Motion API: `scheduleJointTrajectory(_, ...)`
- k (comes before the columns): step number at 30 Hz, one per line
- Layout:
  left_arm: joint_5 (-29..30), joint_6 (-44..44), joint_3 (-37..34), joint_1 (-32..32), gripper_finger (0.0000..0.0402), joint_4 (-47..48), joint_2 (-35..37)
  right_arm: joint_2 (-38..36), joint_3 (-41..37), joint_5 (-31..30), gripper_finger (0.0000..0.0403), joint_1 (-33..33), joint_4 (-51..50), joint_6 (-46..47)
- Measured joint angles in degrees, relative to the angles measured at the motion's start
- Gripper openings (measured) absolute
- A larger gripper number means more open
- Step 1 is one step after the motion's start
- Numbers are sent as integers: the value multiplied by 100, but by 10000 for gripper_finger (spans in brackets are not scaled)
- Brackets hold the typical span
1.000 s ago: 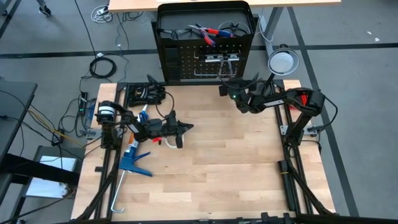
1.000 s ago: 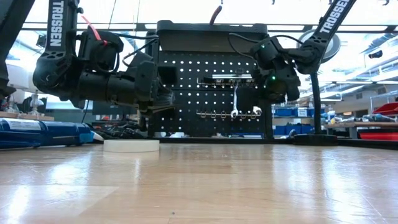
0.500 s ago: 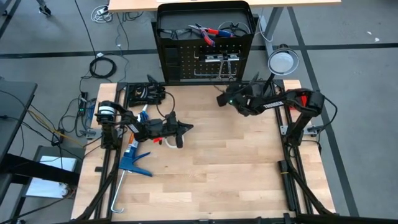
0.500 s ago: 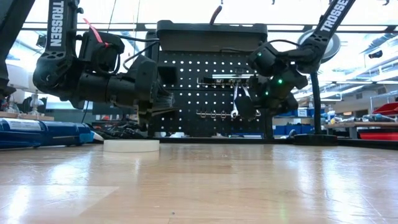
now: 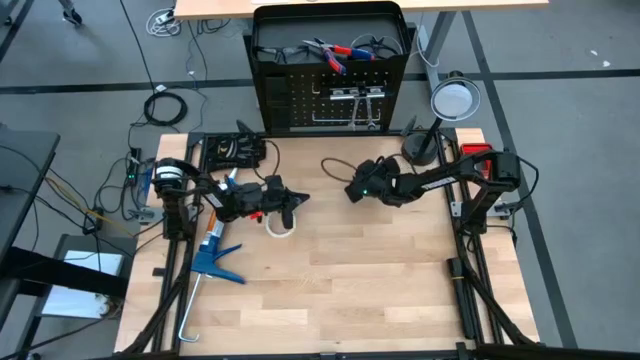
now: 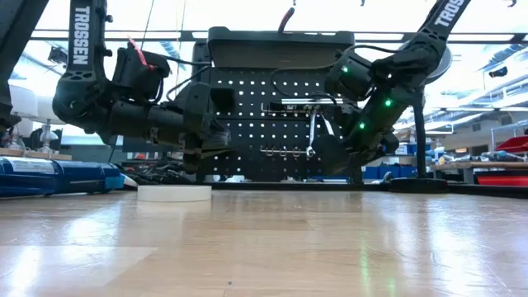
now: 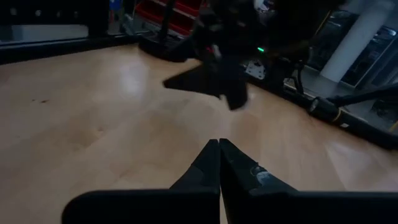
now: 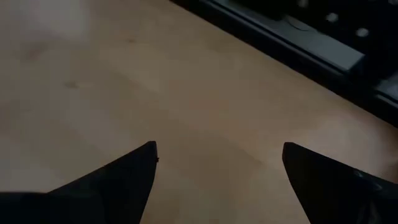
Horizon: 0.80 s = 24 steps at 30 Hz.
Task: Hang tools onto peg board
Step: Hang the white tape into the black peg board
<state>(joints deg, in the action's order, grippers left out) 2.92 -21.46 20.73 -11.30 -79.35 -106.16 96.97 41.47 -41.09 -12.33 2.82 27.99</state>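
The peg board (image 5: 325, 95) stands upright at the table's far edge, and silver wrenches (image 6: 311, 136) hang from its hooks. Red-handled pliers (image 5: 335, 52) lie in the box frame behind it. The white tape roll (image 5: 280, 225) lies flat on the table; it also shows in the low view (image 6: 174, 192). My left gripper (image 5: 300, 198) is shut and empty, just above and beyond the roll. My right gripper (image 5: 345, 185) is open and empty over the table's middle, low above the wood (image 8: 219, 152).
The blue caulking gun (image 5: 215, 255) lies near the table's left edge. Dark items (image 5: 235, 150) lie at the far left corner. The round lamp (image 5: 453, 98) stands at the far right corner. Bare wood spreads across the near half.
My right gripper has come away from the peg board, going down and toward the table's middle and left. My left gripper has shifted a little toward the far edge, so more of the tape roll shows beside it.
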Motion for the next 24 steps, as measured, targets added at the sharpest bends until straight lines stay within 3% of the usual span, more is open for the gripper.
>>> scheduleJointTrajectory(16, -149, 239, 101, -562, 0, 369, 5, 0, -831, 2, 348, 741, 364, 444)
scheduleJointTrajectory(24, -136, 655, 625, -562, 0, 1284, 7, -4, -852, 298, 348, 741, 508, 349)
